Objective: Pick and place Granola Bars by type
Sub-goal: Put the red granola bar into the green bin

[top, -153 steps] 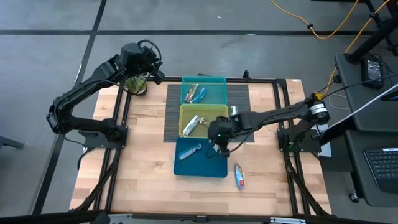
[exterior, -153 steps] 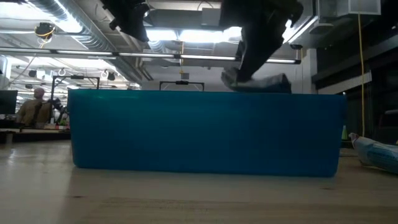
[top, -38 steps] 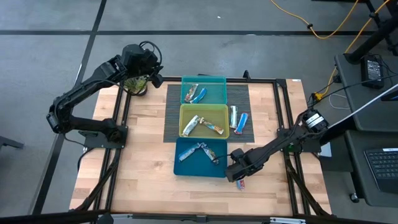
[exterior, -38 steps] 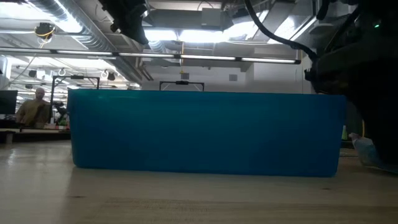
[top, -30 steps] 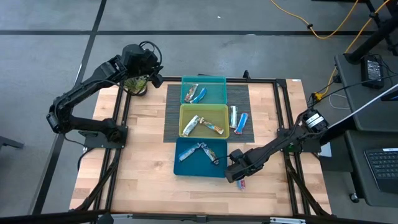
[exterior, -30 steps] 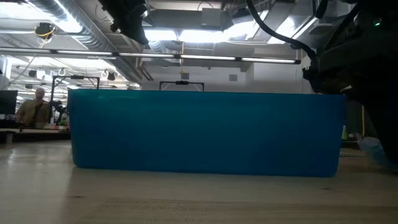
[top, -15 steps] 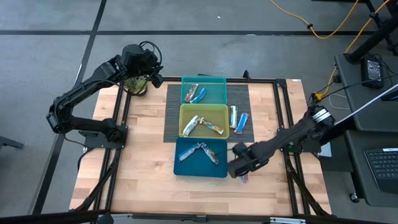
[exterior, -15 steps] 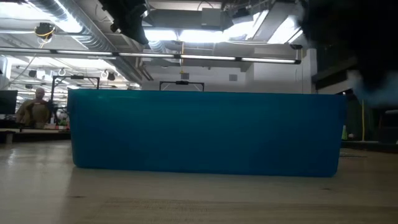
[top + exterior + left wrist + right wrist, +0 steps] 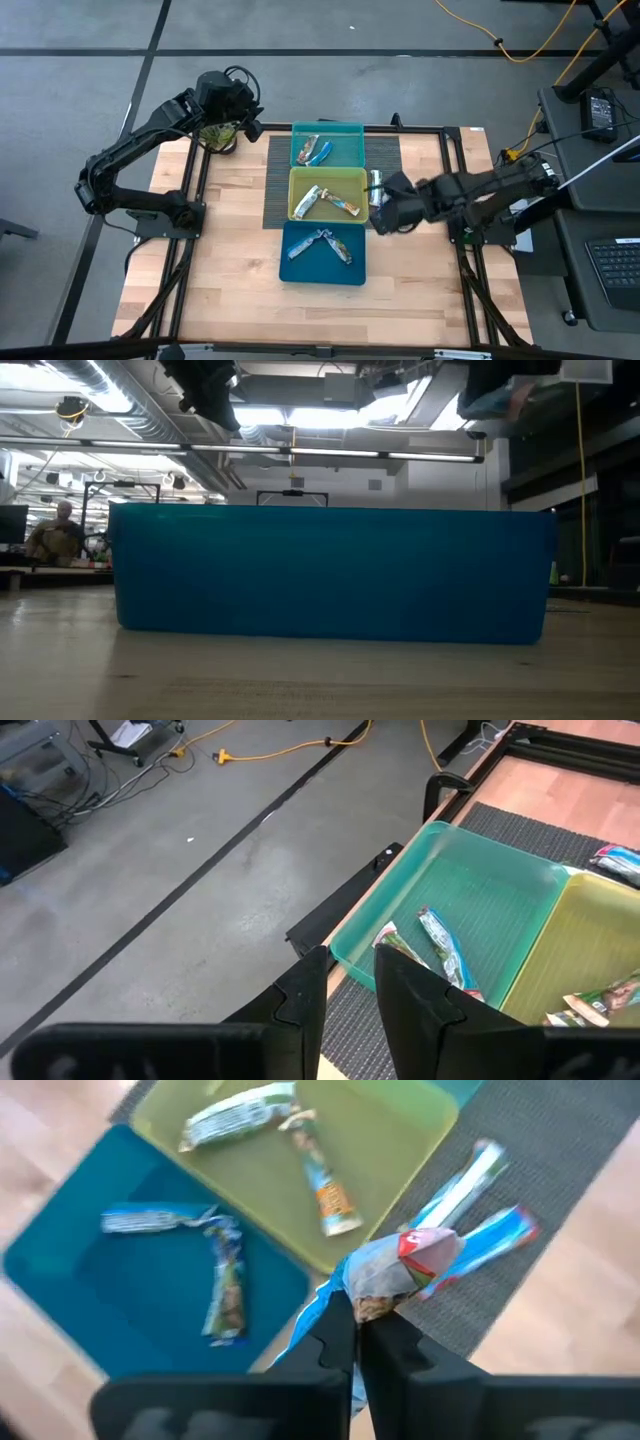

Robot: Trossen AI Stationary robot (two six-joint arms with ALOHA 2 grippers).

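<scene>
On the wooden desk [image 9: 240,275], the right end effector [image 9: 357,1323] pinches a crinkled blue-wrapped granola bar [image 9: 395,1270] by one end above the dark ribbed mat [image 9: 275,175]; that thin hold could slip and drop it.

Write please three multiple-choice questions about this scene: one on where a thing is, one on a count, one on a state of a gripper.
1. Where is the left gripper?
A. over the blue bin
B. past the table's far left corner
C. inside the yellow bin

2. How many bars lie in the blue bin?
A. none
B. two
C. five

3. What is the state of the right gripper?
A. open and empty
B. shut on a bar
C. out of view

Answers:
1 B, the high view shows it off the wood by the far left corner.
2 B, the two bars touch end to end in the right wrist view.
3 B, a blue bar is pinched between its fingers, above the mat.
</scene>
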